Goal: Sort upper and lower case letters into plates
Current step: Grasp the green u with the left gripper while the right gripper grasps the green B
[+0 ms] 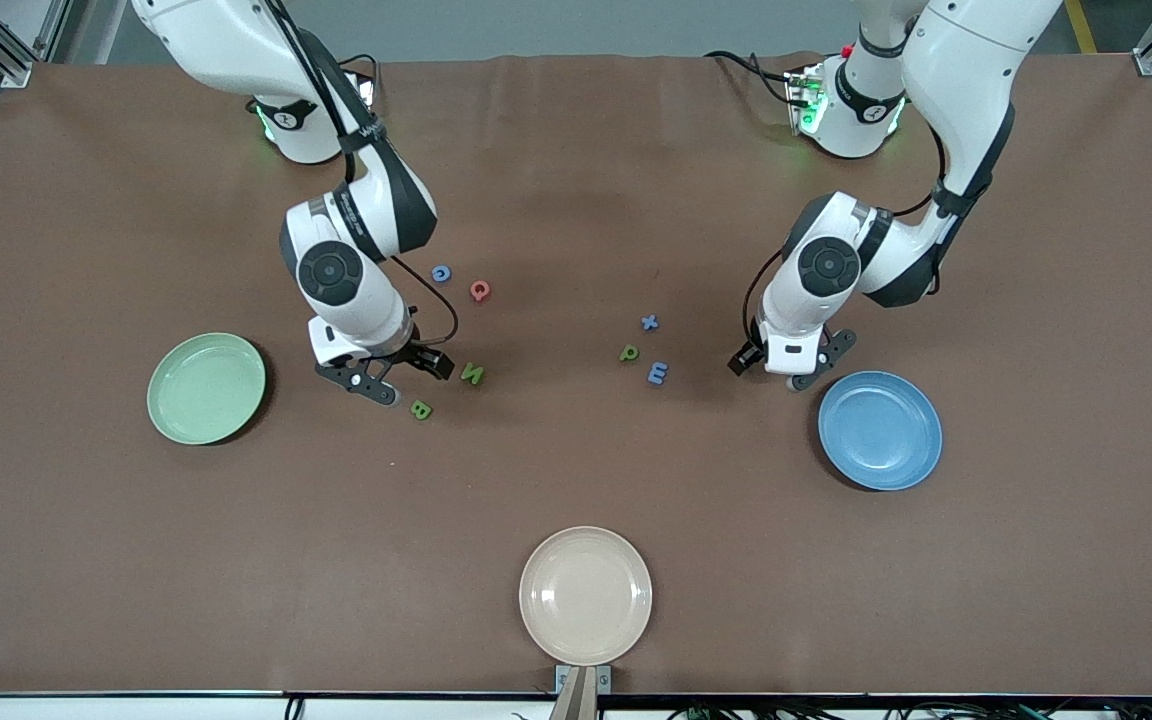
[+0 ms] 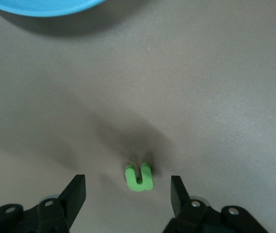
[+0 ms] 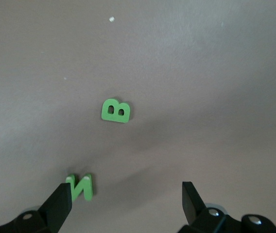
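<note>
The mint green plate [image 1: 206,387] lies toward the right arm's end of the table, the blue plate [image 1: 879,430] toward the left arm's end. My right gripper [image 1: 401,375] is open and empty, low over the table beside the green N [image 1: 473,375] and green B [image 1: 421,409]. In the right wrist view the N [image 3: 81,187] lies just inside one finger of that gripper [image 3: 126,191], and the B [image 3: 115,110] lies apart. My left gripper [image 1: 784,368] is open next to the blue plate. A green u [image 2: 139,176] lies between the fingers of the left gripper [image 2: 128,184].
A blue c [image 1: 441,273] and a red Q [image 1: 479,291] lie farther from the camera than the N. A blue x [image 1: 649,322], green p [image 1: 629,352] and blue E [image 1: 657,373] lie mid-table. A cream plate [image 1: 586,595] sits near the front edge. The blue plate's rim [image 2: 41,6] shows in the left wrist view.
</note>
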You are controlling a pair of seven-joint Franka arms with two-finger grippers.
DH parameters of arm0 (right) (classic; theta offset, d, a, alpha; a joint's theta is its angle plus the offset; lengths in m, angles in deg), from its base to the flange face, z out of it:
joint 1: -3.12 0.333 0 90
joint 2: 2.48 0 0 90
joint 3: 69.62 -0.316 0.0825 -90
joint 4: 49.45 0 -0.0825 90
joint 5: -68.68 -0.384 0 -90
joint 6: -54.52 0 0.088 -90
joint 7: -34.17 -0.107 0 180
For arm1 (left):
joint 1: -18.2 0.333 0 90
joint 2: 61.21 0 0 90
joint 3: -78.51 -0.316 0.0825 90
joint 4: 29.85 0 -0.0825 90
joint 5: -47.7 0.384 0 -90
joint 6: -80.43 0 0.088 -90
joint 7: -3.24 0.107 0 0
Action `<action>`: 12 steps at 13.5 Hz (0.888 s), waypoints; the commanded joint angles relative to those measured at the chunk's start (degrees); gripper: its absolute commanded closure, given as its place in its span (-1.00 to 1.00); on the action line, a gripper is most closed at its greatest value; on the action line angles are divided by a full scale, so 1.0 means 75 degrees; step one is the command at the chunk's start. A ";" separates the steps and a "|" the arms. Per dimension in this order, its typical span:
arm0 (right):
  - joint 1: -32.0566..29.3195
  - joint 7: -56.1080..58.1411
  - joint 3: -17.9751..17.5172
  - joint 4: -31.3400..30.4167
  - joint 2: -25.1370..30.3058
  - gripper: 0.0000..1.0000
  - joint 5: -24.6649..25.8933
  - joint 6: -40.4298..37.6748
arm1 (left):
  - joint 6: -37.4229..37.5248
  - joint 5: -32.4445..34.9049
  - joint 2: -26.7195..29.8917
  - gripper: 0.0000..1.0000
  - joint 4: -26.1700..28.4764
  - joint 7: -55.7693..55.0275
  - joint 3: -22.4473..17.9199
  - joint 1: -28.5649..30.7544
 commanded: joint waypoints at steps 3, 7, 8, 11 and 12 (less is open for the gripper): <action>-0.0178 -0.0146 0.0069 0.0706 -0.0871 -0.98 -0.1039 0.0205 | -0.0144 0.0168 -0.0302 -0.14 -0.0170 -0.0189 -0.0003 -0.0007; -0.0402 -0.0099 0.0069 0.1492 -0.1656 -0.89 -0.1039 0.0181 | -0.0144 0.0168 -0.0419 0.09 -0.0217 -0.0189 -0.0003 0.0005; -0.0402 -0.0122 0.0081 0.1574 -0.1727 -0.79 -0.1027 0.0170 | -0.0144 0.0168 -0.0431 0.22 -0.0240 -0.0189 -0.0003 0.0004; -0.0379 -0.0146 0.0081 0.1599 -0.1797 -0.52 -0.1027 0.0169 | -0.0144 0.0168 -0.0443 0.83 -0.0357 -0.0177 -0.0003 0.0063; -0.0378 -0.0146 0.0081 0.1599 -0.1798 -0.40 -0.1027 0.0169 | -0.0132 0.0180 -0.0420 0.98 -0.0450 -0.0154 -0.0026 0.0075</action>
